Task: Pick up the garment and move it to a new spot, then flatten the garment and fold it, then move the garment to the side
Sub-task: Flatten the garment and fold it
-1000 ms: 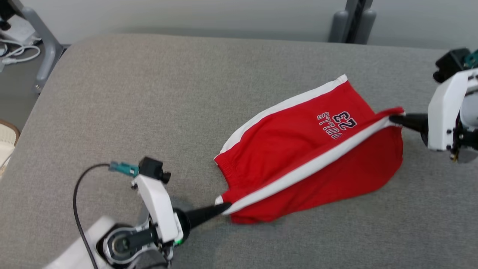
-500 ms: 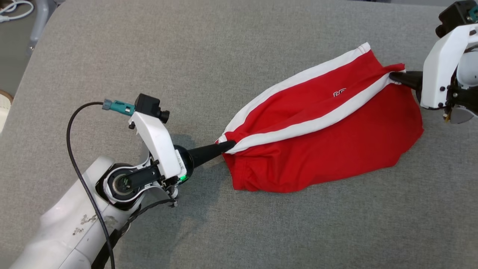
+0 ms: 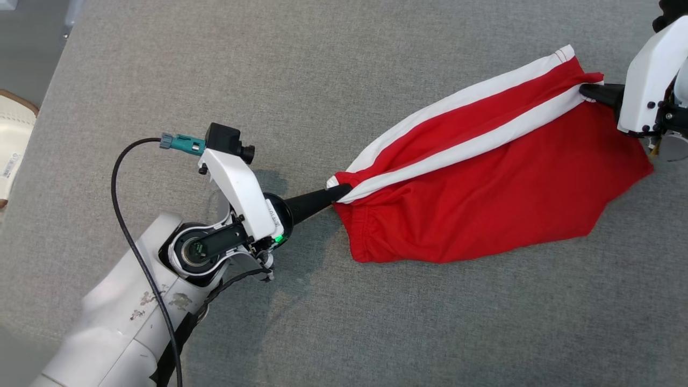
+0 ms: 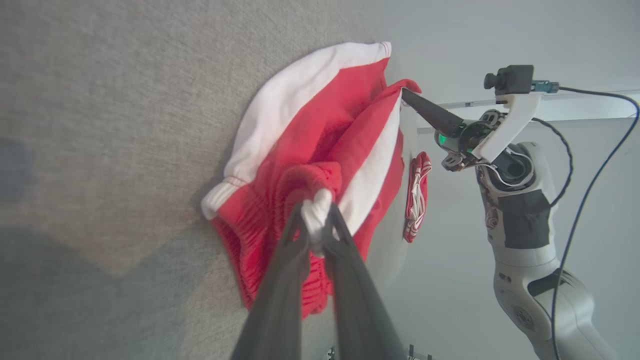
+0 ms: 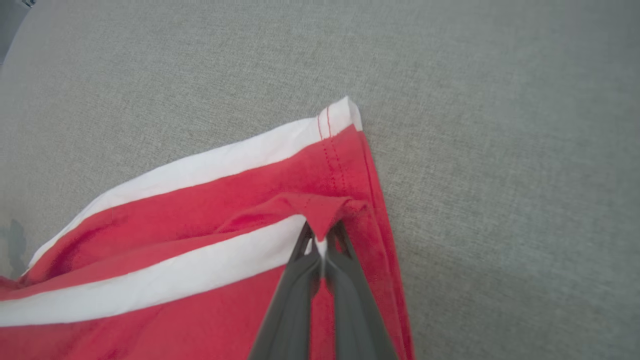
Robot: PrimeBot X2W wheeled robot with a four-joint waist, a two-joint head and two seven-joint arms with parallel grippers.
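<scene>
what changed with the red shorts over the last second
The left pincer and right pincer carried the held striped edge of the red shorts toward the far stripe, hiding the printed number. Both stayed shut on it; the head camera shifted too.

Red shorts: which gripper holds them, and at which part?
The left gripper pinches the shorts at the waistband, right gripper at the leg hem, both on the white stripe.

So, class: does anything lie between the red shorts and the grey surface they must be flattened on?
Nothing visible does. The left pincer and right pincer are each shut on the red shorts, and a folded red-and-white garment lies on the grey surface beyond them.
</scene>
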